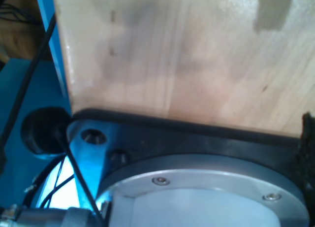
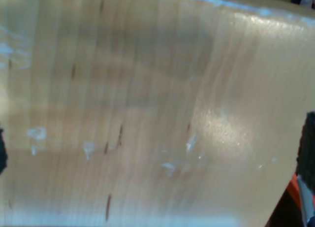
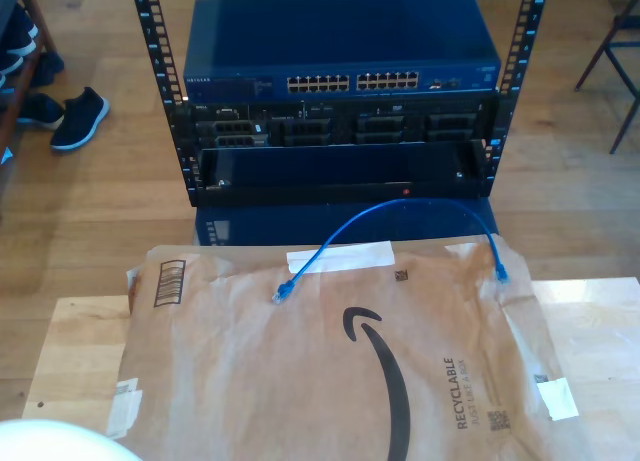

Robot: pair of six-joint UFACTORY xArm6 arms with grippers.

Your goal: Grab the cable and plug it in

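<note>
The blue cable [image 3: 400,207] lies in an arc over the far edge of a brown paper sheet [image 3: 330,381] on the table. One clear plug [image 3: 281,294] rests on the paper toward the exterior view's left. The other plug [image 3: 500,274] lies toward that view's right. Behind it stands a rack with a blue network switch [image 3: 340,51] whose row of ports [image 3: 350,82] faces the table. My second gripper looks down on bare wood [image 2: 147,113], with dark fingertips [image 2: 308,153] at both picture edges, spread wide, nothing between them. My first wrist view shows wood [image 1: 172,54] and one dark sliver [image 1: 309,138] that may be a finger.
The wooden table [image 3: 80,351] extends past the paper on both sides. A round silver flange on a black plate [image 1: 206,182] sits at the table edge under my first gripper. Shoes [image 3: 75,116] and a chair leg [image 3: 625,71] stand on the floor beside the rack.
</note>
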